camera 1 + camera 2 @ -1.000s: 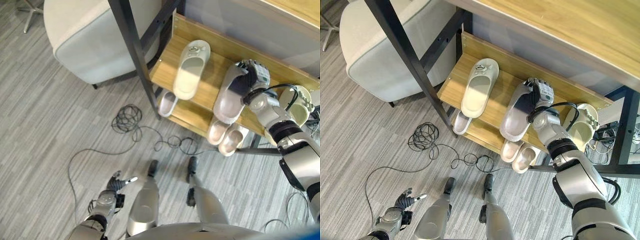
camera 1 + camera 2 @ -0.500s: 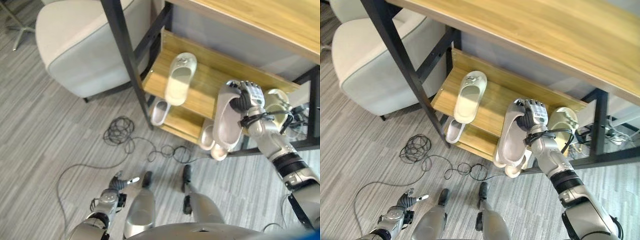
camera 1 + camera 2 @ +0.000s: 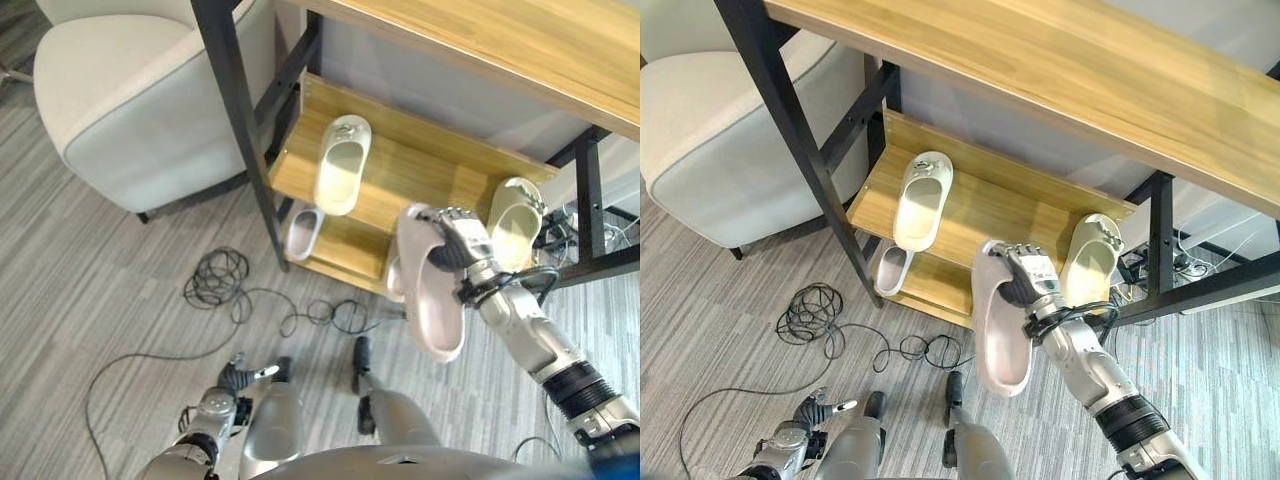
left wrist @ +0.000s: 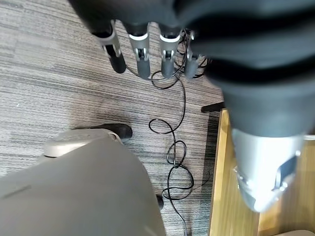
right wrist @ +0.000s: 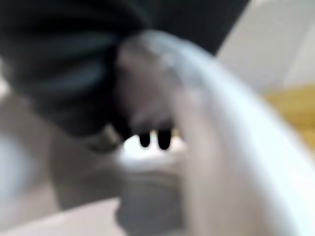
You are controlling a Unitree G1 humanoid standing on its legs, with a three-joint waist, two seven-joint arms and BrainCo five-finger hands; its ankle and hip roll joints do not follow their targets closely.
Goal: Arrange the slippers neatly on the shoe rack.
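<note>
Grey striped carpet (image 3: 90, 270) is covering the floor, a pale armchair (image 3: 120, 100) is sitting beside a black-framed wooden table (image 3: 1040, 60), possibly a desk.

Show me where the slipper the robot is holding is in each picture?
Left eye view: the held slipper hangs right of centre, in the right hand, in front of the shoe rack.
Right eye view: same slipper, near the centre, below the rack.
Left wrist view: not in it.
Right wrist view: a pale blur close up, probably the slipper.
Shared landmark: the cream slipper on the rack's top shelf.
</note>
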